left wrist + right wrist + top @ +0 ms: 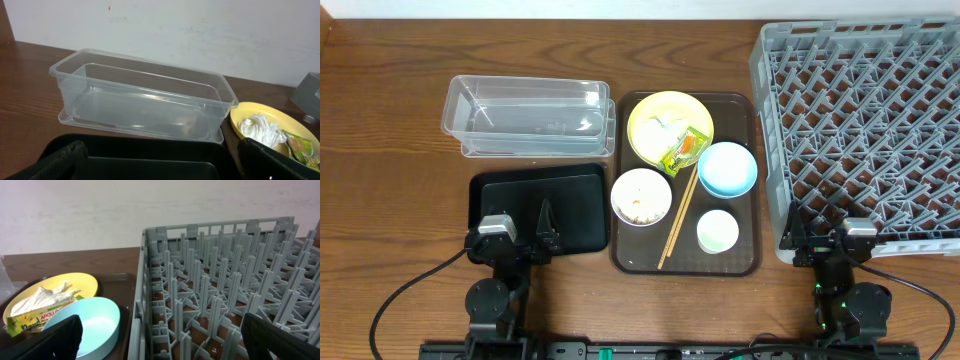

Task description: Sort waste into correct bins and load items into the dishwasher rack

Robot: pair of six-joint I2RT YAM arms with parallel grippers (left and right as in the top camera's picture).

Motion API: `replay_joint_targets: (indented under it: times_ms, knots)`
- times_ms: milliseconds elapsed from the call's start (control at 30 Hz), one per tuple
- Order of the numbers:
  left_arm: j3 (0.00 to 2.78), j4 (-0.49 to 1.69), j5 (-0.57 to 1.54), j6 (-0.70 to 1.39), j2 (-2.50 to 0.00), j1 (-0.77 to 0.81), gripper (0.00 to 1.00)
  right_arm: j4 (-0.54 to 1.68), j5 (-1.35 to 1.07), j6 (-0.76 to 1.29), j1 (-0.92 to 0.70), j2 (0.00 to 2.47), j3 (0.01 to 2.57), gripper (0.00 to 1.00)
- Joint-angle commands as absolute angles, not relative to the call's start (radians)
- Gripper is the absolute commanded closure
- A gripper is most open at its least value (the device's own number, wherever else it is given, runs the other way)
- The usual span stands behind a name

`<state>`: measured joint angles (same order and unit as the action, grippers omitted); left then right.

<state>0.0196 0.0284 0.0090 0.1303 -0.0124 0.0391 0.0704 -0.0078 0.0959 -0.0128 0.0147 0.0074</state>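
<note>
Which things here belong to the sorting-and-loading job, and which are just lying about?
Job: snack wrapper, crumpled white paper, food scraps, yellow plate, light blue bowl, white bowl, white cup, chopsticks, clear tub, black tray, dishwasher rack.
Lying about: brown tray, wooden table.

Setting: I log this as a robotics lab station, staged as a kitchen clear-up corner.
- Wood-grain bench [380, 120] set against a bare white wall [200, 30].
- Two arm bases [490, 300] mounted at the bench's near edge, cabled.
- Grey dishwasher rack [860, 110] on the bench, not in a machine.
- Brown tray [745, 255] carrying a yellow plate [645, 120].
- Clear tub [520, 110] and black tray [585, 195] lined up beside it.
</note>
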Motion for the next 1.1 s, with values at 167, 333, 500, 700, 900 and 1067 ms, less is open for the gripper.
replay_joint_targets:
  times_ms: [167,333,500,700,900,1067]
  knots:
    - [0.004,0.072,-0.008,0.128,-0.012,0.035,0.02,0.074,-0.012,0.096,-0.036,0.010,0.006,0.01]
    - [0.004,0.068,-0.008,0.128,-0.012,0.035,0.02,0.074,-0.012,0.097,-0.036,0.010,0.006,0.01]
    - [0.004,0.071,-0.008,0.128,-0.013,0.035,0.02,0.069,-0.011,0.097,-0.036,0.010,0.006,0.01]
    - [0.013,0.078,-0.009,0.147,-0.019,0.035,0.02,0.043,-0.020,0.140,-0.036,0.011,0.009,0.01]
    - [0.141,0.205,-0.011,0.146,-0.084,0.035,0.02,0.102,-0.015,0.153,-0.036,0.027,0.072,0.01]
    - [0.311,0.370,-0.011,0.147,-0.222,0.035,0.02,0.204,0.028,0.152,-0.036,0.099,0.217,0.01]
